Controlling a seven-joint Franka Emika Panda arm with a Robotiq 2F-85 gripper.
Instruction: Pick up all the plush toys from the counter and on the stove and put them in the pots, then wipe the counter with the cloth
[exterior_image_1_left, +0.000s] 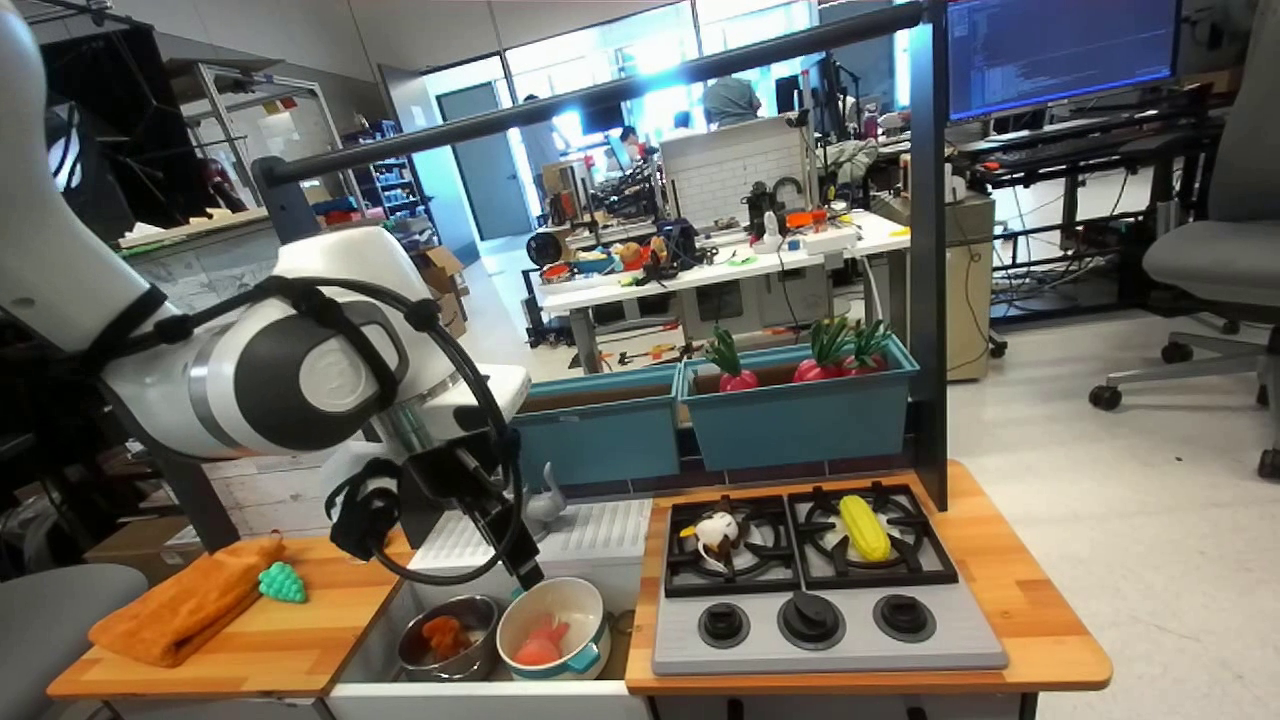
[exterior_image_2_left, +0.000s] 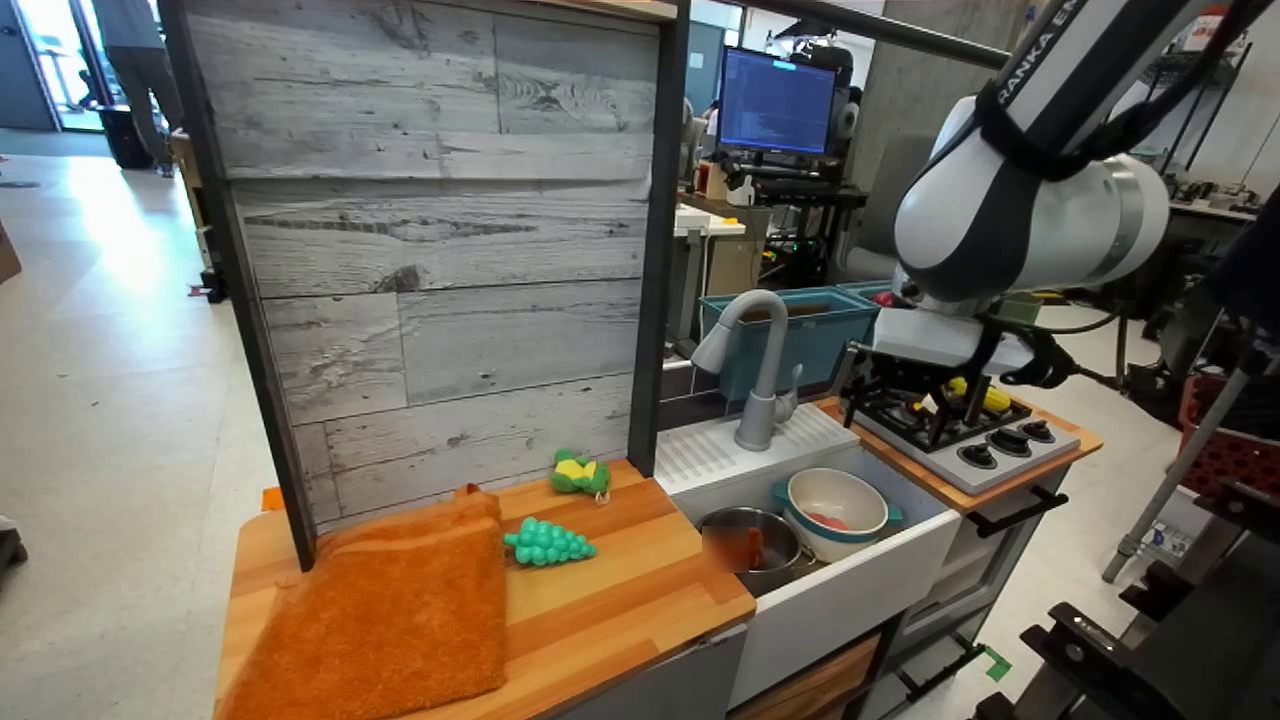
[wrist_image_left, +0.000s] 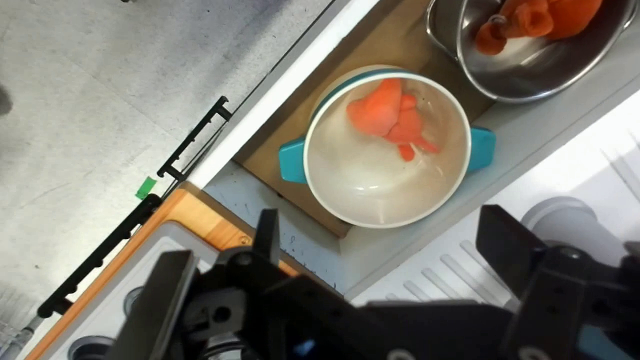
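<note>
Well, my claw (wrist_image_left: 381, 232) gapes wide. A lumpy, coral-orange plush toy (wrist_image_left: 382, 112) lies inside the cream, teal-handled pot (wrist_image_left: 345, 172).

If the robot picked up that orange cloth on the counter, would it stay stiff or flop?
The orange cloth would probably droop, judging by its soft folds. Its fuzzy surface suggests it won't slip easily. Lying flat, it seems unlikely to roll if pushed; it may bunch up instead.

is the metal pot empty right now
No, the wrist view shows an orange toy lying inside the metal pot.
</note>
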